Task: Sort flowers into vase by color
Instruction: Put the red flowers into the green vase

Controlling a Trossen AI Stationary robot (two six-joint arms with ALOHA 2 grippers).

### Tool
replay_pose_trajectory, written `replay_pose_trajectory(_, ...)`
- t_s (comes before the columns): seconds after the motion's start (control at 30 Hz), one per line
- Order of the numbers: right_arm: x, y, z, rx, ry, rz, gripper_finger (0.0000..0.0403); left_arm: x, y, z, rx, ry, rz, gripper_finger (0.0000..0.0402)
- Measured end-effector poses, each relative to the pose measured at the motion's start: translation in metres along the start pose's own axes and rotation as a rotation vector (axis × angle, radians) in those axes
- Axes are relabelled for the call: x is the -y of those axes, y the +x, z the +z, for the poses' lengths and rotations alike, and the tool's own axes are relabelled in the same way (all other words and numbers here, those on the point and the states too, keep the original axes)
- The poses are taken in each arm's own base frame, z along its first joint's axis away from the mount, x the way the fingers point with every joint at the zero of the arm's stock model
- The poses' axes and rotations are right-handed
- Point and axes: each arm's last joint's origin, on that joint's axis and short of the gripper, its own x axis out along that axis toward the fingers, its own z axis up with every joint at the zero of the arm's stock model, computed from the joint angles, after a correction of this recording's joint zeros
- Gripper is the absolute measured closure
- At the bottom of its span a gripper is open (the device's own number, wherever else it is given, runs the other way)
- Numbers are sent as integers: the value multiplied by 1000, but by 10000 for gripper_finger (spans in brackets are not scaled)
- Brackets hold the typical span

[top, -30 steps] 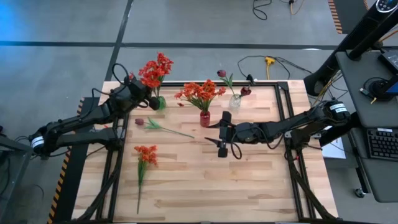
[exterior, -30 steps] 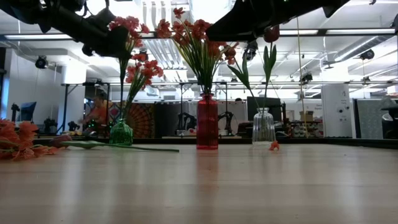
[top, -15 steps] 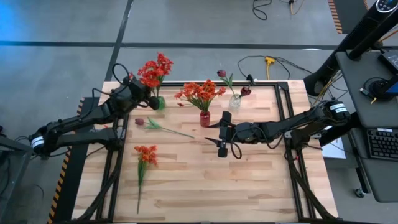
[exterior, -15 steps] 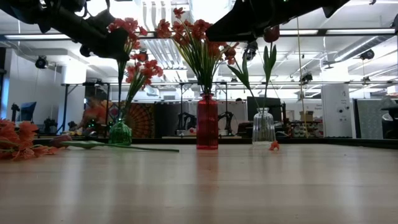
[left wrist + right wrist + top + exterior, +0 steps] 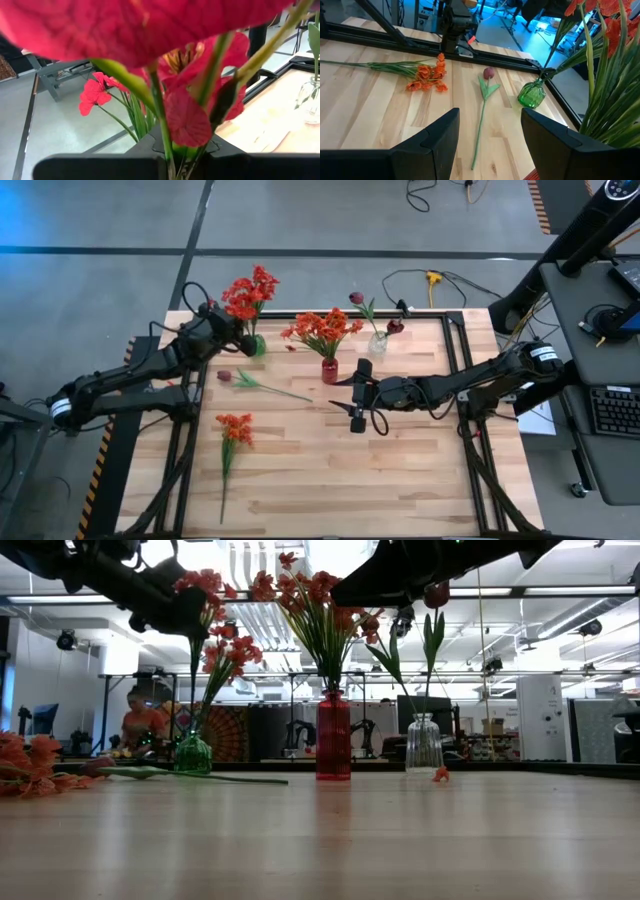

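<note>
red flowers (image 5: 165,30) blurred, cropped, left hand (image 5: 172,162) mostly hidden

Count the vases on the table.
3, along the far edge: green vase by the left gripper, red vase in the middle, clear vase to its right.

Wooden table (image 5: 400,470), vases (image 5: 329,370), loose flowers (image 5: 234,430)

You get the whole table (image 5: 330,470) straight down from overhead, a tabletop-level look across into the room, the left wrist camera pressed against red blooms (image 5: 150,30), and the right wrist camera facing the green vase (image 5: 532,95), which the overhead and low views share.
</note>
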Motion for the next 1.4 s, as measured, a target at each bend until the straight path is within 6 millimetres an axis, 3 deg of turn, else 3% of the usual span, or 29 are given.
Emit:
replay_pose_trajectory(0.67, 0, 0, 0, 0, 0, 0, 197, 1, 1, -1, -5, 2, 0, 377)
replay_pose_trajectory(1.4, 0, 0, 0, -1, 0, 1, 197, 1, 1, -2, -21, 8, 2, 249)
